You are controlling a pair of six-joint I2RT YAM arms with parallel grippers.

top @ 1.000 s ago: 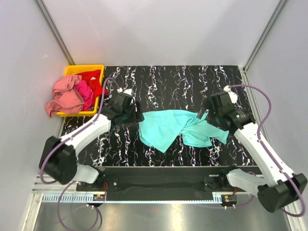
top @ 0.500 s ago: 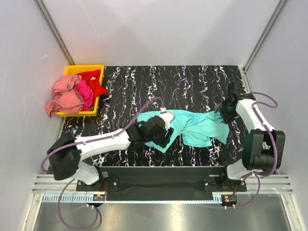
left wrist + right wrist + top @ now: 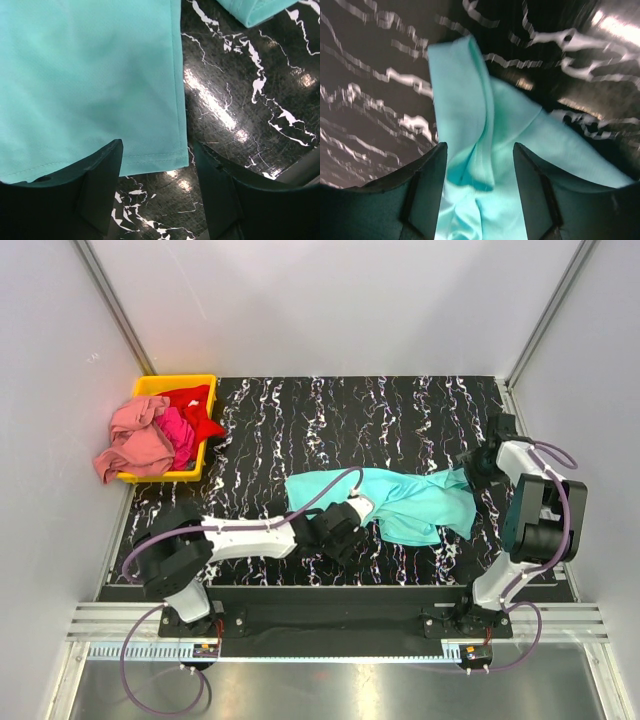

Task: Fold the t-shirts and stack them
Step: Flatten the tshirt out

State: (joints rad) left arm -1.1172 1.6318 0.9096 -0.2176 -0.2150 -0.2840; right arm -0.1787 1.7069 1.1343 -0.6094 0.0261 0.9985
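The turquoise-teal t-shirt [image 3: 405, 502] lies crumpled and stretched sideways across the middle of the black marbled table [image 3: 400, 410]. My left gripper [image 3: 345, 532] is open at the shirt's near left edge. In the left wrist view the left gripper [image 3: 157, 150] straddles the hemmed corner of the shirt [image 3: 90, 75], which lies flat on the table. My right gripper [image 3: 479, 476] is open at the shirt's right end. In the right wrist view the right gripper [image 3: 480, 150] has a bunched fold of the teal cloth [image 3: 470, 100] between its fingers. The salmon pink shirt [image 3: 135, 440], magenta shirt [image 3: 178, 430] and red shirt [image 3: 195, 405] are piled in the bin.
The yellow bin [image 3: 175, 382] stands at the table's far left corner, with the pink shirt hanging over its left rim. Grey walls close in the table on three sides. The right arm is folded near the table's right edge.
My left gripper swept from the shirt's far left side to its near edge. My right gripper moved out to the right end. The shirt is about as long sideways as before.
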